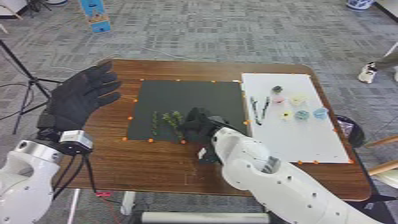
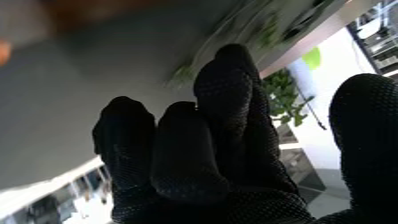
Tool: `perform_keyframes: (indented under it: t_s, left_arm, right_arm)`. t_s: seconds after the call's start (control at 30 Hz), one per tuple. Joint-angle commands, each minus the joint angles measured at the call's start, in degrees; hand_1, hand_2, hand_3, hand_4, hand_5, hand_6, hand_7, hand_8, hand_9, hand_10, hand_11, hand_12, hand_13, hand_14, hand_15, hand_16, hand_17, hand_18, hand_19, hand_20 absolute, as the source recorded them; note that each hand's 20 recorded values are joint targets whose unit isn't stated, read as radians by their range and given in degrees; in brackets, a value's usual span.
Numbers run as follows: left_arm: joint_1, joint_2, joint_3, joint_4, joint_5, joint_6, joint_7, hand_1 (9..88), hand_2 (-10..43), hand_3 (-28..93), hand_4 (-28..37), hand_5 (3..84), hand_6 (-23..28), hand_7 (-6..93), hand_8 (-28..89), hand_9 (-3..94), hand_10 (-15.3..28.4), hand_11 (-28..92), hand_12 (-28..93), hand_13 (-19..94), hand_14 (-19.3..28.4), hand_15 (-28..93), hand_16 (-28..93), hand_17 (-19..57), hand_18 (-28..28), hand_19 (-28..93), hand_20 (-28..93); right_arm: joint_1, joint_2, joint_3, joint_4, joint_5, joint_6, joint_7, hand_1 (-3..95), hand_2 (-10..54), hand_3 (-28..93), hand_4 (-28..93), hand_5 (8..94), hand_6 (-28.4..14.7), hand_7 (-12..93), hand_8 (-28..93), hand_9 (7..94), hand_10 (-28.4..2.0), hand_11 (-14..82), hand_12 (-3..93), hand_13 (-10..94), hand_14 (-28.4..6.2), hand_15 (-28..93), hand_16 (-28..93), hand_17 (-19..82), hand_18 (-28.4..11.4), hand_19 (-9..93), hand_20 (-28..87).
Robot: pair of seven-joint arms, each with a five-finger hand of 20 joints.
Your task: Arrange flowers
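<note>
- Head view: right hand (image 1: pixel 201 126) sits immediately right of the green sprigs (image 1: pixel 172 120), whose long axes run near-to-far. Left hand (image 1: pixel 82 95), loosely open, is farther. Dark mat (image 1: pixel 191 92) gives room beyond; white board (image 1: pixel 298 142) adjoins rightward.
- Right wrist view: fingers curled, thumb apart; contact with leafy stem (image 2: pixel 282 95) cannot be determined.
</note>
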Motion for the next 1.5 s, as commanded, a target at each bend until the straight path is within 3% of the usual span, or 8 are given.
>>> perform_keyframes:
  t_s: [0.03,0.17,0.33,0.4,0.53,0.73,0.87,1.5]
  left_arm:
    - [-0.06,-0.46,0.05,-0.05,-0.45,-0.38,-0.51,23.3,-4.1,71,-28.3,30.6,2.8,20.2,-10,29.2,12.7,25,18,24,14.8,29,1,-9.2,22.6,45,9]
    - [0.38,-0.49,-0.13,-0.22,-0.42,-0.39,-0.38,23.4,-4.0,71,-28.3,30.6,2.8,20.2,-10,29.2,12.7,25,18,24,14.8,29,1,-9.3,22.6,45,9]
    - [0.70,-0.62,-0.36,-0.30,-0.43,-0.67,-0.37,23.4,-4.0,71,-28.3,30.6,2.8,20.1,-10,29.2,12.8,25,18,24,14.8,29,1,-9.3,22.6,45,9]
    - [0.26,-0.50,-0.11,-0.08,-0.42,-0.79,-0.42,23.4,-4.0,71,-28.3,30.7,2.8,20.1,-10,29.2,12.8,25,18,24,14.8,29,1,-9.3,22.6,45,9]
    - [0.18,-0.34,-0.05,-0.07,-0.42,-0.51,-0.14,23.3,-4.0,71,-28.3,30.7,2.8,20.2,-10,29.2,12.8,25,18,24,14.8,29,1,-9.3,22.6,45,9]
    - [0.01,-0.31,0.08,-0.08,-0.44,-0.48,-0.19,23.3,-4.0,71,-28.3,30.6,2.7,20.3,-10,29.2,12.7,25,18,24,14.8,29,1,-9.2,22.6,45,9]
    - [-0.78,-0.06,0.78,0.21,-0.40,-0.33,-0.14,23.2,-4.1,71,-28.3,30.7,2.8,20.3,-10,29.2,12.8,25,18,24,14.8,29,1,-9.2,22.6,45,9]
    - [-0.53,-0.04,0.69,-0.04,-0.38,-0.28,0.17,23.2,-4.0,71,-28.3,30.6,2.8,20.3,-10,29.2,12.8,25,18,24,14.7,29,1,-9.3,22.6,45,9]
  right_arm:
    - [-1.94,1.41,2.72,-2.48,-1.38,3.33,-1.26,19.4,2.3,73,-20,58.6,-4.2,19,-8,75.1,-13.3,55.9,40.0,79,-5.8,84,41,52,-21.7,93,70]
    - [-2.29,3.37,1.03,-2.99,-4.94,11.97,-7.91,21.1,3.3,76,-19,51.9,-4.2,16,-8,74.1,-13.4,56.0,39.7,79,-5.8,85,41,51,-21.7,93,71]
    - [-4.15,4.22,3.36,-2.68,0.25,11.27,-22.80,27.6,4.6,84,-16,38.4,-2.0,13,-9,70.6,-13.3,57.1,39.2,79,-5.8,85,41,50,-21.8,93,71]
    - [-4.37,4.43,3.57,-3.27,-0.31,9.46,-23.98,30.5,4.5,86,-18,33.4,0.2,14,-10,69.9,-12.9,55.9,41.7,78,-5.9,85,41,49,-21.9,93,70]
    - [-2.75,5.03,1.75,-3.83,-1.26,4.85,-23.43,30.1,7.0,89,-17,35.3,2.7,15,-11,71.7,-12.8,56.9,44.3,77,-6.4,85,40,49,-22.2,93,70]
    - [1.52,3.45,-1.65,-1.10,-2.98,-0.43,-19.29,22.8,16.3,92,-12,39.8,2.8,16,-12,76.1,-12.6,62.1,38.2,79,-6.9,86,39,49,-22.9,93,71]
    - [3.30,2.25,-2.27,0.81,-3.17,-2.94,-17.20,21.3,16.9,92,-12,40.6,2.6,16,-12,77.8,-12.2,62.6,37.2,80,-6.5,86,39,51,-23.1,93,71]
    - [12.84,0.01,-10.53,5.45,-4.10,-10.02,-14.94,19.6,18.1,92,-9,41.8,2.5,17,-13,82.7,-10.6,63.5,35.7,85,-5.4,86,40,56,-23.0,93,73]
